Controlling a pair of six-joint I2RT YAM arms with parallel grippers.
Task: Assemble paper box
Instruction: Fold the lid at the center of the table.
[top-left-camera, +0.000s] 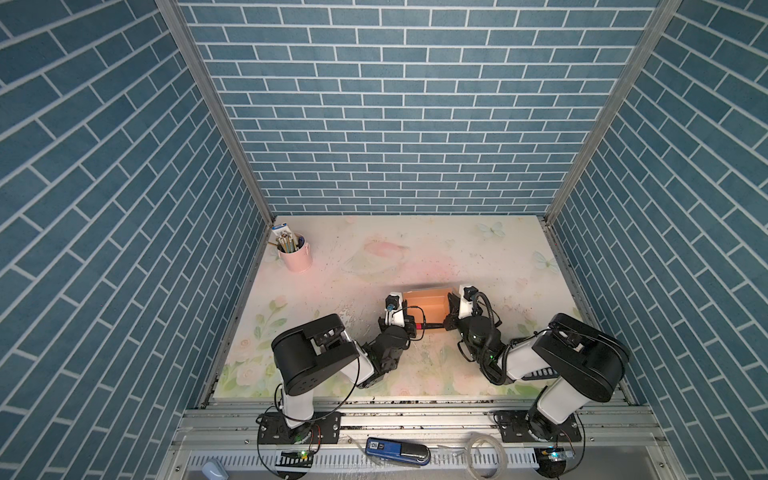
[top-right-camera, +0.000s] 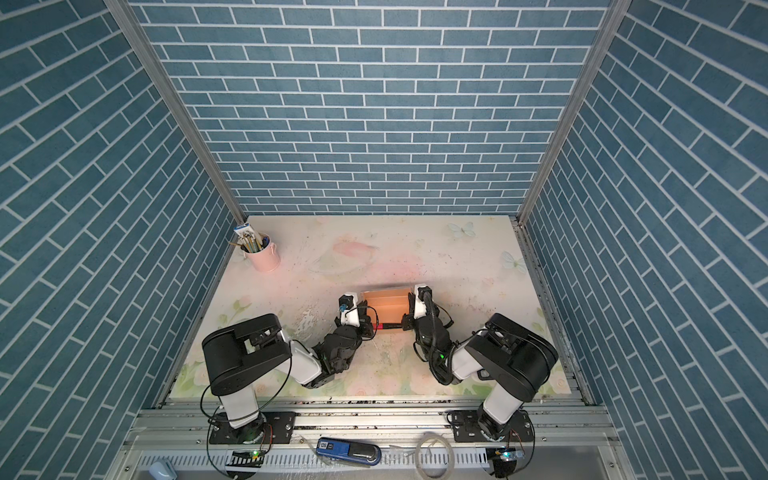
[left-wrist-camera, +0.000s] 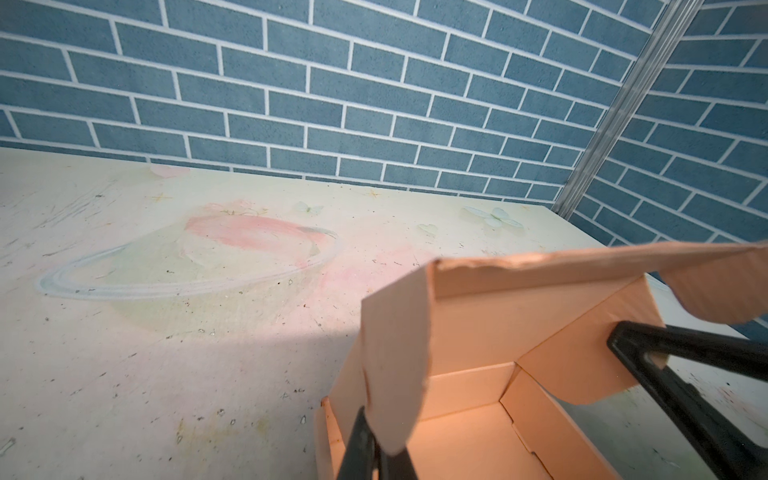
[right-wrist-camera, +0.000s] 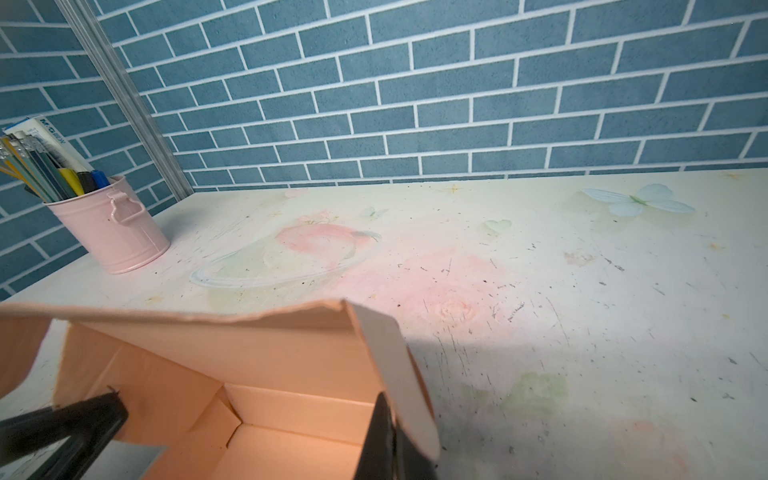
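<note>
The peach-orange paper box (top-left-camera: 428, 305) (top-right-camera: 388, 305) stands open-topped in the middle of the table, its lid panel raised at the far side. My left gripper (top-left-camera: 409, 322) (top-right-camera: 368, 322) is at the box's left end, shut on the lid's left side flap (left-wrist-camera: 395, 353); its tips (left-wrist-camera: 370, 419) pinch the flap's lower edge. At the box's right end my right gripper (top-left-camera: 451, 320) (top-right-camera: 407, 322) is shut on the right side flap (right-wrist-camera: 399, 365), tips (right-wrist-camera: 384, 403) at the lower edge. The box floor (right-wrist-camera: 282, 457) looks bare in both wrist views.
A pink bucket of pens (top-left-camera: 296, 255) (right-wrist-camera: 112, 224) stands at the back left corner. A dark flat thing with a red end (top-left-camera: 432, 326) lies along the box's near edge. Blue brick walls enclose the table. A blue device (top-left-camera: 397, 451) lies on the front rail.
</note>
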